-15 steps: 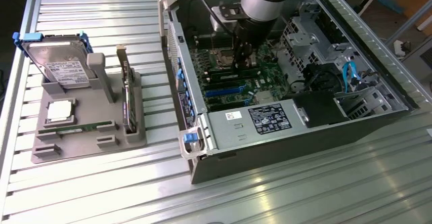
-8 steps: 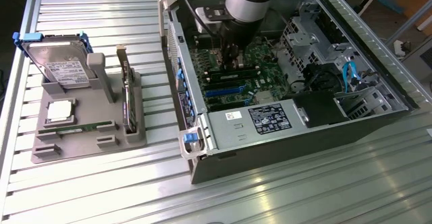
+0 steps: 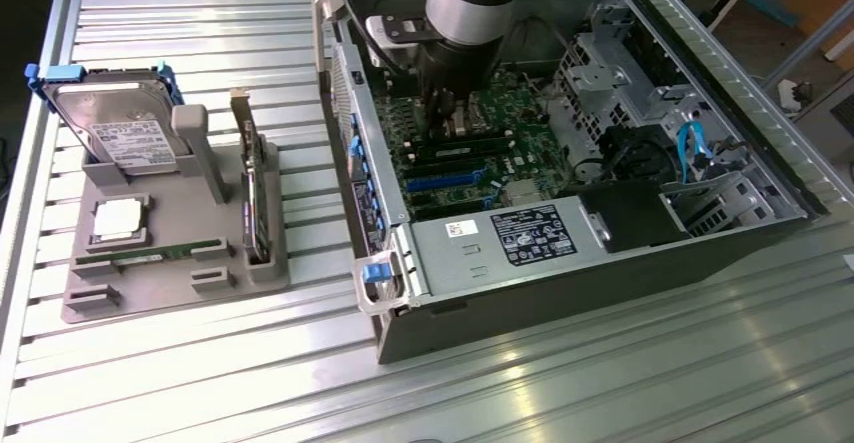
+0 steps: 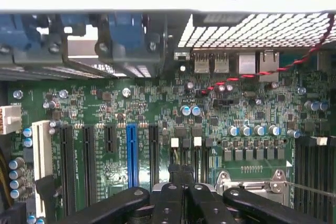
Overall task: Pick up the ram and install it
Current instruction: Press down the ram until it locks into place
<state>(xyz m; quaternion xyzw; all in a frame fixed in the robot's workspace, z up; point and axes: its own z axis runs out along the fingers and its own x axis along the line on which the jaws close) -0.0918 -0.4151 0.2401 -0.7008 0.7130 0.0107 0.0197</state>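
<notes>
Green board right under me: my pincer [image 4: 181, 192] is down inside the open computer case [image 3: 747, 225], fingers pressed together just above the motherboard [image 4: 105, 108], with no stick between them that I can make out. One ram [image 3: 147, 254] lies flat in the grey holder [image 3: 174, 283] on the bench [image 3: 561, 383], well off toward the exterior view's left, its long axis running across that view.
</notes>
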